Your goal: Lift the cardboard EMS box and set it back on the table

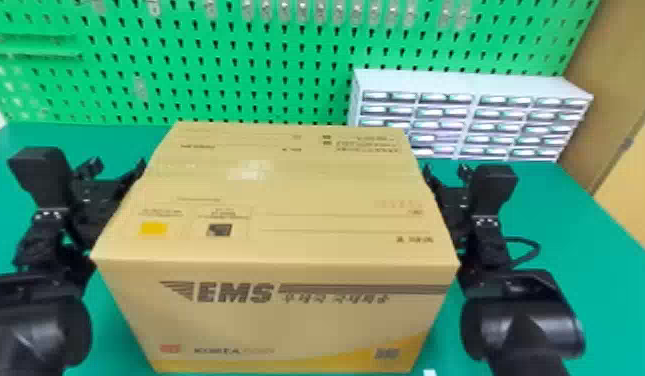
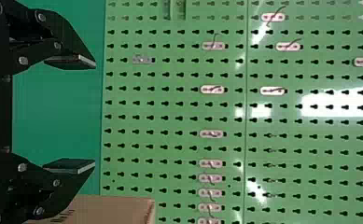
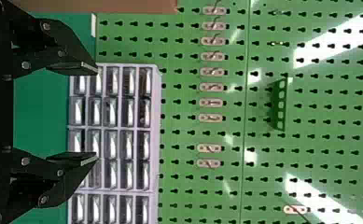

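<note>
The cardboard EMS box is upright at the middle of the head view, lettered front facing me; I cannot tell whether its bottom touches the table. Close against its left side is my left gripper, and my right gripper is at its right side. In the left wrist view the left gripper is open with nothing between its fingers, the box lying outside them. Likewise, the right gripper in its wrist view stands open, with the box beyond one finger.
A white drawer cabinet stands at the back right of the table, behind the right gripper. Across the back rises a green pegboard with small hooks. A black cable loops out beside the right arm.
</note>
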